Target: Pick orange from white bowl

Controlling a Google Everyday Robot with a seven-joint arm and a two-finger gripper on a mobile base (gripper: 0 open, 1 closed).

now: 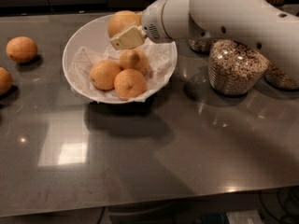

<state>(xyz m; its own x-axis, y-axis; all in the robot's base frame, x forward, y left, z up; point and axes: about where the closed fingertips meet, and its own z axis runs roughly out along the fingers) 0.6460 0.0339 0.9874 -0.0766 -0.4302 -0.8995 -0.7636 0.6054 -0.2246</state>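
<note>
My pincer [124,31] hangs over the far side of the white bowl [77,55], at about 12 o'clock on its rim, and my arm [233,15] reaches in from 2 o'clock. It is clenched on the orange [122,21]. One pale finger [126,37] lies across the fruit's lower front, touching the skin. The other finger is hidden behind the fruit. From that visible finger the orange sits at 12 o'clock, pressed close against it. The fruit's top shows above the bowl's back rim.

Below, three more oranges rest on the crinkled white lining [84,62]. One lies at the centre [134,59], one at 8 o'clock [105,74] and one at 6 o'clock [130,84], and the three touch one another. None of them touches the orange I hold.

The bowl stands on the dark table [149,162]. At 9 o'clock from the bowl, well apart from it, two loose oranges lie on the table, one farther back [21,49] and one cut by the left edge [3,80]. At 3 o'clock stands a glass jar [235,66] of speckled cereal, partly under my arm.
</note>
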